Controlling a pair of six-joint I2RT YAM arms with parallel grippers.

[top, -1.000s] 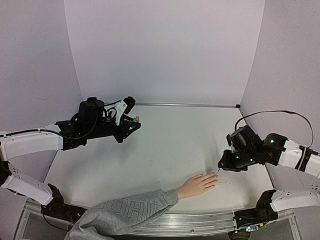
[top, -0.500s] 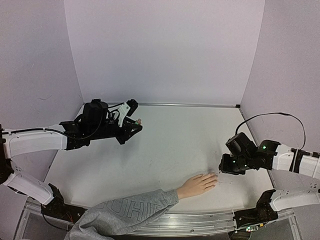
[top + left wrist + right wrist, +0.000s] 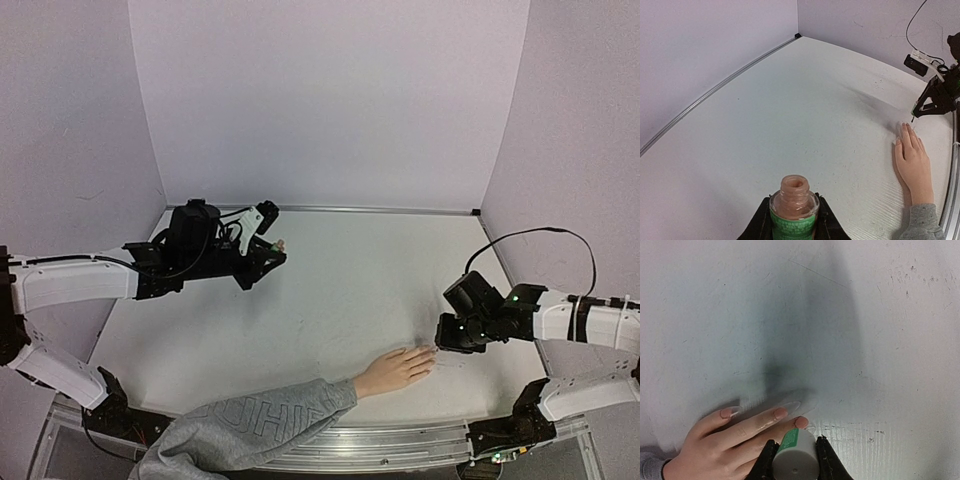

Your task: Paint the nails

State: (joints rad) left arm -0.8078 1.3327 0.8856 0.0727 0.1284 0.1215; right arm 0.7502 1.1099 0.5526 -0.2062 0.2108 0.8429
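Over nails (image 3: 780, 413), brush cap (image 3: 796, 460); bottle (image 3: 794, 204) apart

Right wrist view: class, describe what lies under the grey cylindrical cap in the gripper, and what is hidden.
Under the grey cylindrical cap lie the flesh-coloured hand's fingertips with pinkish nails, on the white table. The cap hides any brush and contact point.

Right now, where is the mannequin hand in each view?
Top external: mannequin hand bottom centre, pointing right.
Left wrist: right edge, lower half, pointing up.
Right wrist: bottom left, pointing right.
Shared landmark: right gripper, shut on a brush cap, just past the hand.
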